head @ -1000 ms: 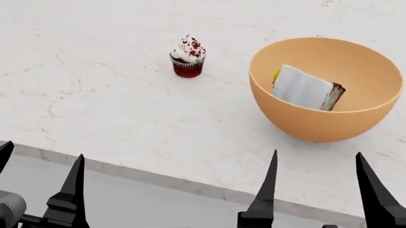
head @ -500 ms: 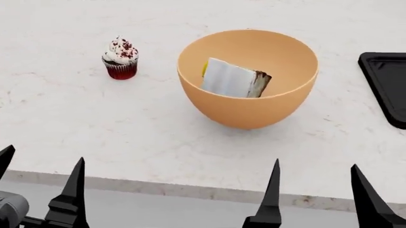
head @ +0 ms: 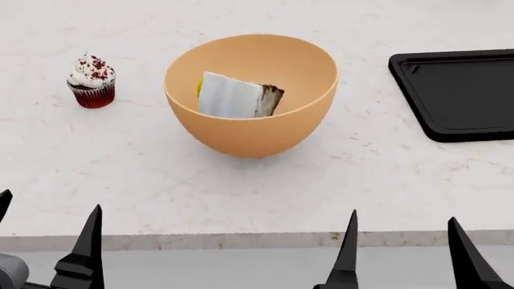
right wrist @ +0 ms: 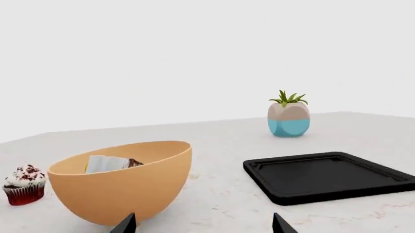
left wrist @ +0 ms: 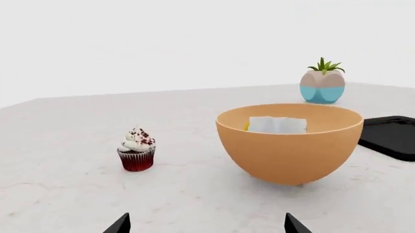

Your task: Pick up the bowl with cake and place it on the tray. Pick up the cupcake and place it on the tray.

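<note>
The orange-tan bowl (head: 259,136) stands upright on the white marble counter, with the white-frosted cake (head: 235,96) wedge leaning inside it. The cupcake (head: 92,81), with a dark red wrapper and white frosting, stands to the bowl's left. The black tray (head: 461,90) lies empty to the bowl's right. My left gripper (head: 50,201) and right gripper (head: 401,215) are both open with nothing between their fingers, hovering at the counter's near edge, short of the bowl. The left wrist view shows the cupcake (left wrist: 137,149), bowl (left wrist: 288,153) and tray (left wrist: 392,136). The right wrist view shows the bowl (right wrist: 120,189) and tray (right wrist: 327,177).
A teal-and-tan pot with a small green plant (left wrist: 322,86) stands far back on the counter, beyond the bowl and tray, also in the right wrist view as the pot (right wrist: 288,120). The counter's front edge (head: 241,241) runs just ahead of my fingertips.
The head view has swung to the right: cupcake and bowl slid left in the picture and the tray came into view. Both grippers stay open at the near edge.
</note>
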Robot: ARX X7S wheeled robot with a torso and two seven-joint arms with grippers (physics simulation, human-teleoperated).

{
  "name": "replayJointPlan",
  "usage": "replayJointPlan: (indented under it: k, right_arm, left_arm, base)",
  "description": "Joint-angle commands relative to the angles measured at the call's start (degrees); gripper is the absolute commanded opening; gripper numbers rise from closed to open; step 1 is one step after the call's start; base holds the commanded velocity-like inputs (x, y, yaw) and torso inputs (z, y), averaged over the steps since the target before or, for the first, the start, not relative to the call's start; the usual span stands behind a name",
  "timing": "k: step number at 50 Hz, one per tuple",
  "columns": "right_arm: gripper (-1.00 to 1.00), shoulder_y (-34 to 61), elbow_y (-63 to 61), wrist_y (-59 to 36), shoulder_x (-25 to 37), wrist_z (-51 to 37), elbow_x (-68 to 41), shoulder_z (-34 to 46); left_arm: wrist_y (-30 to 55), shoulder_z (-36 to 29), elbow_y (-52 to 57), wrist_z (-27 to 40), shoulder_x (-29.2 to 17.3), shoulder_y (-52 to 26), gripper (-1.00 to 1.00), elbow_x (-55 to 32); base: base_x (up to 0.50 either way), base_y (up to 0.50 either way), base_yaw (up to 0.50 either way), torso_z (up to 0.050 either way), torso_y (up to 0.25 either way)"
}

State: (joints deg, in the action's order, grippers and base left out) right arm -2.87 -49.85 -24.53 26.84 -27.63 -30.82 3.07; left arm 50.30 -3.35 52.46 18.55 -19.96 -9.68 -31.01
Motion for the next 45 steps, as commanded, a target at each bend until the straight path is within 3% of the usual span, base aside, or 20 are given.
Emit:
replayJointPlan:
  k: [1, 7, 17, 27, 45]
  right_arm:
    - [1.0, -0.8, -0.3, 0.8, 0.4, -0.3, 2.3, 1.1]
    - [1.0, -1.2, -0.3, 1.5, 0.4, -0.2, 2.8, 1.4]
    - [1.0, -3.7, -2.8, 5.9, 0.9, 0.8, -1.5, -4.0]
    - [1.0, -2.4, -6.7, 4.0, 3.5, -2.0, -6.0, -7.9]
    - [1.0, 2.6, -7.6, -3.6, 8.6, -9.9, -13.7, -11.5]
  left_arm:
    - [-1.3, 0.1, 0.1, 0.1, -0.6, 1.3, 1.0, 0.4]
    - [-4.2, -0.3, -1.8, -0.9, -0.2, 2.6, 1.0, 0.9]
    - [0.7, 0.1, 0.2, 1.5, -0.6, -0.9, 1.0, -1.0]
    - [9.3, 1.6, 0.9, 4.2, -0.5, -8.5, 1.0, -5.4]
    - [16.2, 4.6, 1.8, 7.5, -0.3, -14.4, 1.0, -11.1]
  base:
    - [0.02, 0.5, 0.0, 0.0, 0.0]
    - [0.02, 0.5, 0.0, 0.0, 0.0]
    - [0.18, 0.43, 0.0, 0.0, 0.0]
    - [0.48, 0.0, 0.0, 0.0, 0.002]
    - [0.09, -0.01, 0.0, 0.0, 0.0]
